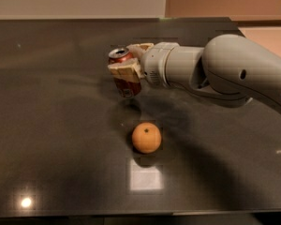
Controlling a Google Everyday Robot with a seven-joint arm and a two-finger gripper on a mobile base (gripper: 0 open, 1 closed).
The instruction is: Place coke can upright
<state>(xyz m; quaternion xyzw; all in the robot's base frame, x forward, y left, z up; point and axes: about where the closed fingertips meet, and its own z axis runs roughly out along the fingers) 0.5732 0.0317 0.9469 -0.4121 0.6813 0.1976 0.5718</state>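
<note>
The coke can [127, 85] is red with a silver top and stands nearly upright, tilted slightly. My gripper [125, 65] is shut on the coke can around its upper body, with one beige finger [123, 70] across its front. The can hangs just above the dark table [51, 125], left of centre. The white arm [215, 71] reaches in from the right.
An orange [146, 137] lies on the table in front of the can, a short gap below it. The arm hides the area behind it, and no green snack bag shows. The table's far edge meets a pale wall.
</note>
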